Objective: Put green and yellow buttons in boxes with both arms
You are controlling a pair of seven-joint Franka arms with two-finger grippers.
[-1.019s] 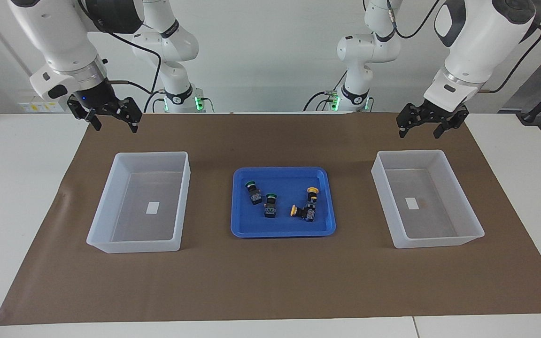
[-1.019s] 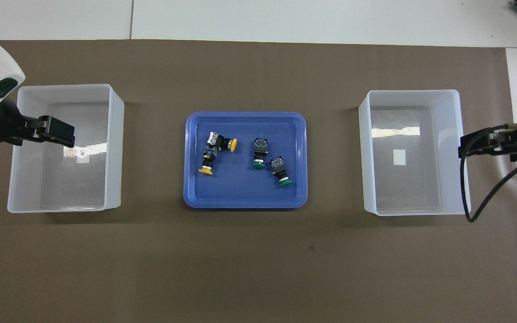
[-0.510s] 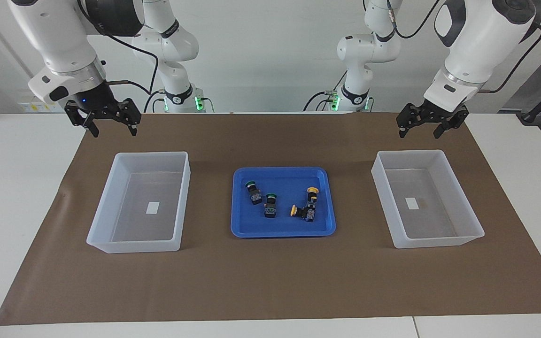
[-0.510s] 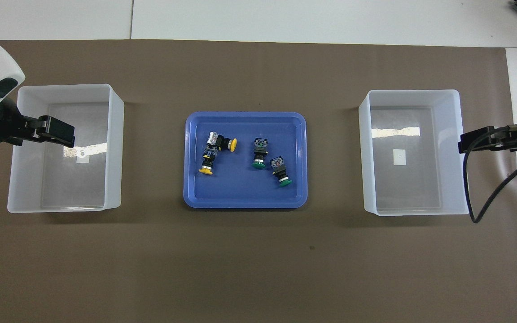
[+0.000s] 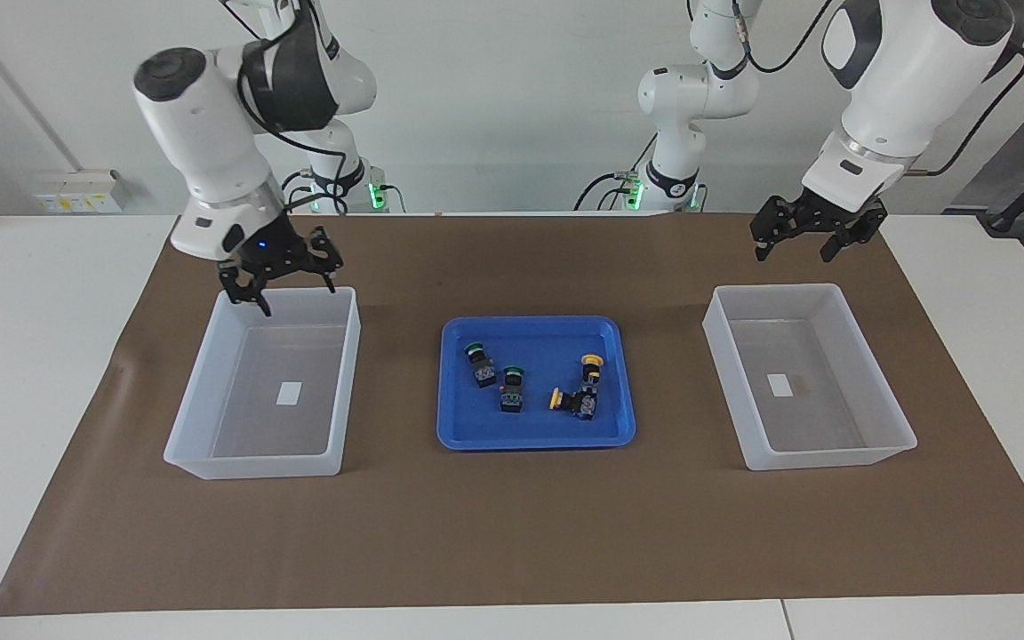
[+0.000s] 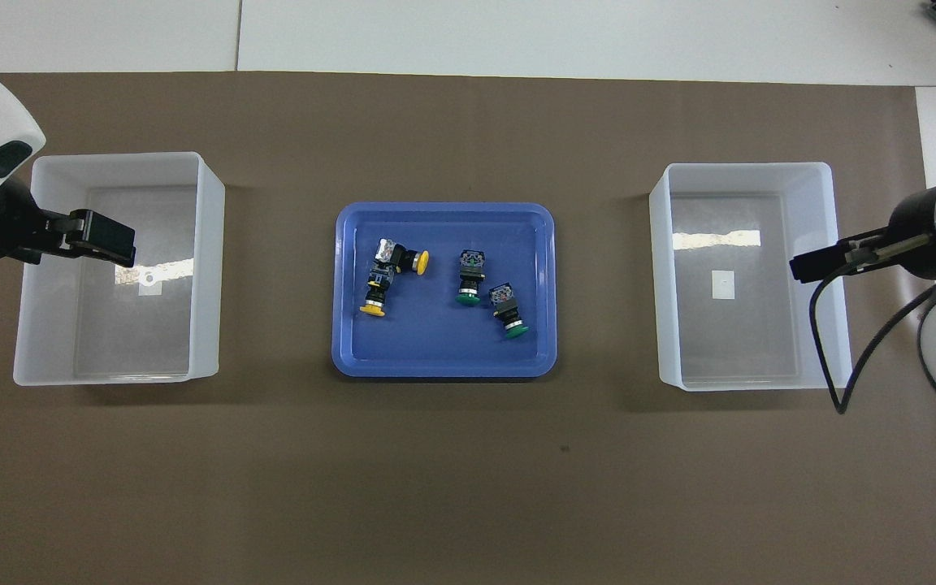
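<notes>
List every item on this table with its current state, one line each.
Blue tray: holds all four buttons.
Green buttons: lying on their sides.
Yellow buttons: lying, bodies touching.
Box at right arm's end: empty.
Box at left arm's end: empty.
Right gripper: open, empty.
Left gripper: open, empty.

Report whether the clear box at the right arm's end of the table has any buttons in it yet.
Empty. The clear box shows only a white label on its floor; all four buttons lie in the blue tray. The right gripper hangs open above its rim.

Blue tray [image 5: 537,438] sits centred on brown mat [image 5: 512,533].
</notes>
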